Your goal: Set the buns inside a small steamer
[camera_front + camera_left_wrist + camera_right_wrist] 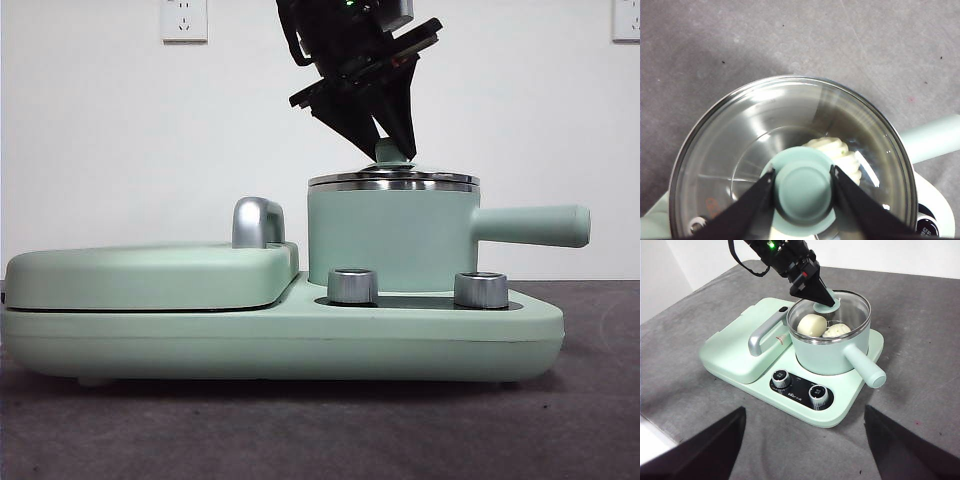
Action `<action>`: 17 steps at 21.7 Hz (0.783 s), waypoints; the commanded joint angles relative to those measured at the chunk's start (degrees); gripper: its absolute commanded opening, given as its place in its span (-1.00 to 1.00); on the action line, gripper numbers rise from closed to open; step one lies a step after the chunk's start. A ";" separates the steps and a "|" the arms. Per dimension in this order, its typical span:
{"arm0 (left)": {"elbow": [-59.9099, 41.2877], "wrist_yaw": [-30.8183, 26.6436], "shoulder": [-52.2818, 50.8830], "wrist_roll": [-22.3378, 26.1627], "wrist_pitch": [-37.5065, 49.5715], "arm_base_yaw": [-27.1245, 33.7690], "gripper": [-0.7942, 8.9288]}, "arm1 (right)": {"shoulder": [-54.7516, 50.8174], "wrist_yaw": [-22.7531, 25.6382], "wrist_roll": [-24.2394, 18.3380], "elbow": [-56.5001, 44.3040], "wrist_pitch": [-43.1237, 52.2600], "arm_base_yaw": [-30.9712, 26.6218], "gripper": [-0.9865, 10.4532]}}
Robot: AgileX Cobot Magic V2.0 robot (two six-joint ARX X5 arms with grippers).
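Note:
The small steamer (385, 240) (827, 357) stands on the right half of the mint-green cooker base (280, 335), its long handle (535, 225) pointing right. Its glass lid (740, 130) (852, 307) rests on the steel rim. My left gripper (392, 150) (802, 171) (827, 301) reaches down from above and is shut on the lid's green knob (804, 192). Through the glass the buns lie inside the pot: a smooth cream bun (811, 325) and a pleated white bun (836, 330) (837, 150). My right gripper (804, 407) hangs open and well back from the cooker, holding nothing.
A flat mint-green griddle cover (150, 275) (737, 347) with a chrome handle (257, 222) fills the base's left half. Two steel dials (352, 286) (481, 290) sit in front of the pot. The dark table's edge (660, 432) runs near the right wrist camera.

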 commanded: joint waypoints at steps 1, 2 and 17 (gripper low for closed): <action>1.57 -0.22 1.62 -1.07 -0.85 -0.63 0.13 | 0.07 0.22 0.63 0.42 0.66 0.39 -0.19; 1.81 -0.22 1.05 -1.49 -1.33 -0.39 0.27 | 0.07 0.22 0.63 0.42 0.63 0.39 -0.19; 0.68 -0.22 -32.41 -4.55 -21.88 1.99 0.31 | 0.07 -0.39 0.59 0.42 0.70 0.39 -0.19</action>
